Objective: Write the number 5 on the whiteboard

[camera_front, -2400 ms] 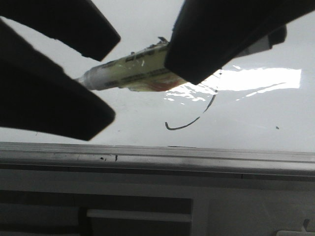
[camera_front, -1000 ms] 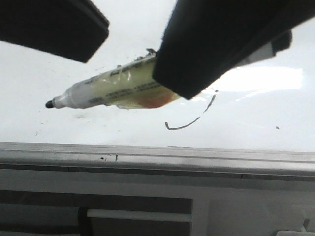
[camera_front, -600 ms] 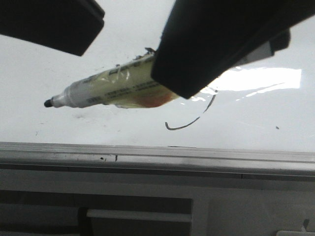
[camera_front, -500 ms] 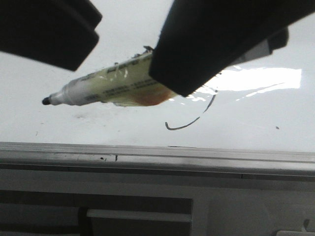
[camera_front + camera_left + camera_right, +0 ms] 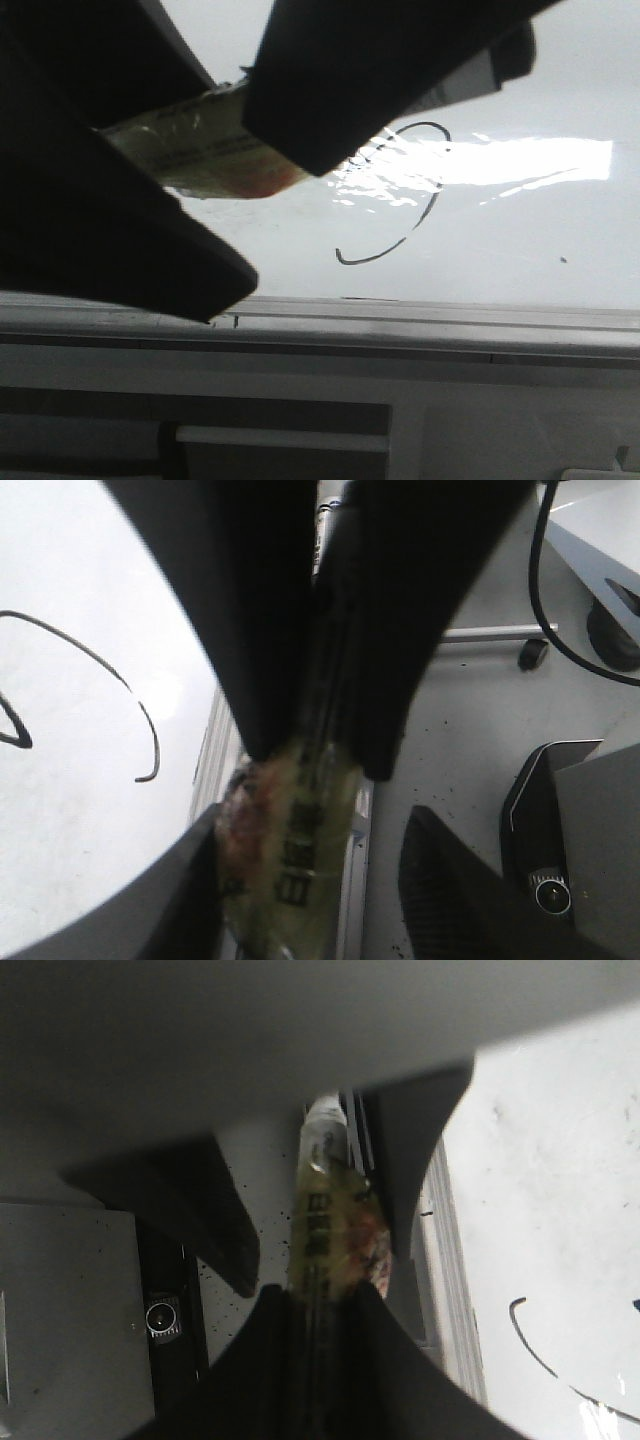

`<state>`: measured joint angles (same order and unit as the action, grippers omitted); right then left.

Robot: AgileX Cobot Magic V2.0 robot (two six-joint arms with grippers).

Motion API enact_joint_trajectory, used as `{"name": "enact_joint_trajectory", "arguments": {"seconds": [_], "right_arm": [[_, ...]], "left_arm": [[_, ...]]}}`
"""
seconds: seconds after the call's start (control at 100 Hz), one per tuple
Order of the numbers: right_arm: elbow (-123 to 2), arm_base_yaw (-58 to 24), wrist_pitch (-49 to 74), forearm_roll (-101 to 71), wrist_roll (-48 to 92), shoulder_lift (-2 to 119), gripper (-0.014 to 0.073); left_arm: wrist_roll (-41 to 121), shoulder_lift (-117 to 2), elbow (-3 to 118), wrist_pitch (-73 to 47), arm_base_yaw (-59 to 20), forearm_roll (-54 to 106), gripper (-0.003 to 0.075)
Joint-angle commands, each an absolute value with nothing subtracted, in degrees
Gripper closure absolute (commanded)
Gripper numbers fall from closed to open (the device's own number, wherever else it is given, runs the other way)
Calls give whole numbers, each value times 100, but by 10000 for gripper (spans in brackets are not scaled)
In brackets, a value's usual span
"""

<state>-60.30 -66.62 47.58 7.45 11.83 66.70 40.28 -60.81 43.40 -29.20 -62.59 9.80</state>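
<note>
Swinging in from the side, the left gripper (image 5: 120, 230) now covers the tip end of the marker (image 5: 215, 155), which was bare a moment ago. The right gripper (image 5: 330, 110) and the marker have shifted aside, uncovering the top of the digit's curve. Nearest the front camera lies a grey panel (image 5: 300, 440) with slots, just before the grey aluminium ledge (image 5: 450, 320). Past the ledge spreads the glossy whiteboard (image 5: 560, 120), a bright glare across it. On the board, a little beyond the ledge, sits the number 5 (image 5: 420, 190). Its open curved belly is plain, while its upper strokes are partly hidden behind the right gripper. Above the board and near the ledge, the right gripper's fingers (image 5: 270, 1360) are clenched on the yellowish marker barrel. The left gripper's fingers (image 5: 440, 880) are spread apart on either side of the marker's far end. One is close against the barrel and the other stands off from it.
</note>
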Motion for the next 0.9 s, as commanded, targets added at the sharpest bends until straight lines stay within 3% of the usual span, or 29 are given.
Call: {"name": "enact_joint_trajectory", "arguments": {"seconds": [0.0,0.19,0.6,0.67,0.83,0.89], "right_arm": [[-6224,-6667,4364,849,1221,6555,638],[-6224,-6667,4399,849,1221,6555,638],[-6224,-6667,4434,849,1221,6555,615],[-6224,-6667,4455,965,1221,6555,532],[-6288,-6667,4475,1387,904,6326,154],[-6346,-6667,4475,1563,588,6132,76]], "left_arm": [[3966,-6040,4518,-2432,-6294,1070,468],[3966,-6040,4518,-2390,-6294,1058,740],[3966,-6040,4518,-2658,-6294,1058,741],[3896,-6040,4518,-2705,-6294,1100,741],[3280,-6040,4518,-2635,-6173,1100,741],[3009,-6040,4518,-2632,-6068,1111,741]]}}
